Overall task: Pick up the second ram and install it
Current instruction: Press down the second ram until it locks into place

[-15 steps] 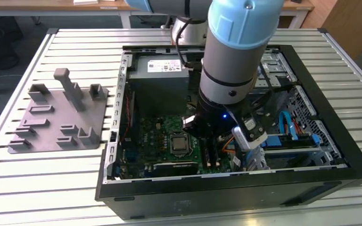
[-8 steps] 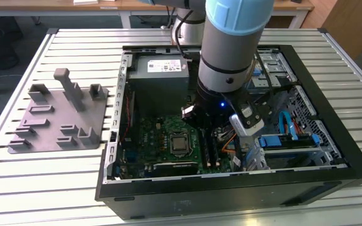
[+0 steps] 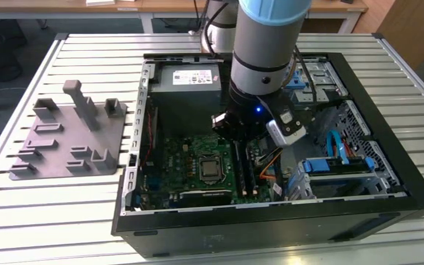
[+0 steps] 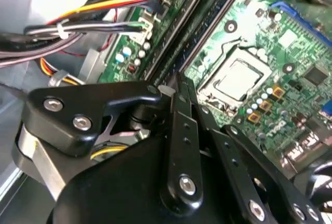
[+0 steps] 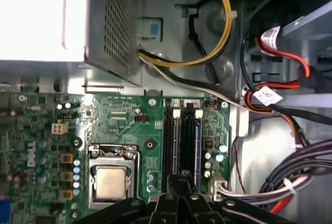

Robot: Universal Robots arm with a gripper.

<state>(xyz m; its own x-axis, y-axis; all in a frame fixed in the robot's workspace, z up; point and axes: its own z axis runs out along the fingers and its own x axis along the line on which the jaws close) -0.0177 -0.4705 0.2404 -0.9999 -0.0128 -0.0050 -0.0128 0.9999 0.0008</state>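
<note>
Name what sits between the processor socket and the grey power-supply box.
In the first wrist view, a stretch of green motherboard with small connectors lies between the processor socket and the power-supply box.

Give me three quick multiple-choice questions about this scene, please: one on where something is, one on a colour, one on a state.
1. Where is the robot arm's gripper?
A. Outside the case
B. Inside the case, just above the narrow black slots
C. Down on the floor

2. What colour is the large flat circuit board?
A. Green
B. Red
C. White

3. In what state is the black computer case?
A. Shut with its side panel on
B. Wrapped in plastic
C. Open, with its inside exposed

Answers:
1. B: the first wrist view shows the gripper right at the end of the slots.
2. A: both wrist views show the board as green.
3. C: in the exterior view the board, cables and drive bays lie uncovered.
</note>
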